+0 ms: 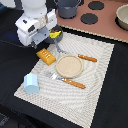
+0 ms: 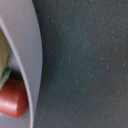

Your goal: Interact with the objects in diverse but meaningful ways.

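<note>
In the exterior view my gripper (image 1: 50, 40) hangs just left of the far left corner of the striped placemat (image 1: 95, 85). Its fingers are dark and blurred, so I cannot tell their state. A yellow cheese wedge (image 1: 56, 35) shows right beside it. The orange ridged block (image 1: 46, 56) lies just in front, and the light blue cup (image 1: 31, 82) stands at the mat's near left. The wrist view shows a pale grey curved rim (image 2: 31, 60) close up. A reddish-brown rounded piece (image 2: 12, 98), perhaps the sausage, lies against it. No fingers appear there.
A tan plate (image 1: 68, 66) sits mid-mat between an orange-handled knife (image 1: 87, 58) and fork (image 1: 70, 81). Behind the mat is a toy stove top (image 1: 95, 20) with black burners, a grey pot (image 1: 67, 7) and a bowl (image 1: 122, 17) at the right edge.
</note>
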{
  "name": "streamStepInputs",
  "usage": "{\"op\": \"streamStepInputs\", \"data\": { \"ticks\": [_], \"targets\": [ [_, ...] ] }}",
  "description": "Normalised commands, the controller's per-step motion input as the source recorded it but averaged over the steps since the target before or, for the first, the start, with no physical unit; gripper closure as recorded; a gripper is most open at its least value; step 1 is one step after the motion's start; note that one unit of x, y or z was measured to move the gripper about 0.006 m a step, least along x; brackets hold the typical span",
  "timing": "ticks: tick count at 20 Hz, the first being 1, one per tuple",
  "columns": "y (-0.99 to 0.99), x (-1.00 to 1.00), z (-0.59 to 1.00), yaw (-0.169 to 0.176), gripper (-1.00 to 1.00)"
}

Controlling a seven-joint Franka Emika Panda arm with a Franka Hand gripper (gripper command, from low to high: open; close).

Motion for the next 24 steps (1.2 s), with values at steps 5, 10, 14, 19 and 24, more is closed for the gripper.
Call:
{"op": "streamStepInputs", "data": {
  "ticks": [5,10,14,19,24],
  "targets": [
    [0.18,-0.05,-0.01,-0.001,1.0],
    [0.15,-0.08,-0.01,-0.001,1.0],
    [0.13,-0.1,-0.03,0.0,1.0],
    [0.13,-0.07,-0.04,0.0,1.0],
    [0.17,-0.01,-0.04,0.0,1.0]
  ]
}}
